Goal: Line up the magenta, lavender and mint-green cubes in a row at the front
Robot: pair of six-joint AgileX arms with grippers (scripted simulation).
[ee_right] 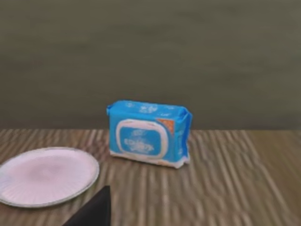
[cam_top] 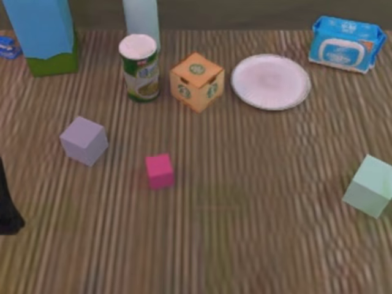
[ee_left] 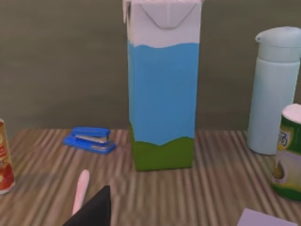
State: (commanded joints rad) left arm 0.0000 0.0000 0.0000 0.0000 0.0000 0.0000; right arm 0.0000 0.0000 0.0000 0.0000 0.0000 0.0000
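Meanwhile, three cubes are sitting apart on the striped table (cam_top: 257,245): the lavender cube (cam_top: 84,140) at left, the magenta cube (cam_top: 159,171) nearer the middle, the mint-green cube (cam_top: 369,185) at the right edge. Only a dark part of the left arm (cam_top: 7,205) is showing at the left edge; neither gripper's state can be told.

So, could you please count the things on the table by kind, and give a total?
Plain cubes: 3: lavender cube, magenta cube, mint-green cube
Boxes and cartons: 2: orange printed box, blue-and-green carton
Cans: 2
Bottle: 1
Plate: 1
Wipes pack: 1
Stapler: 1
Thin pink stick-like thing: 1
Total: 12
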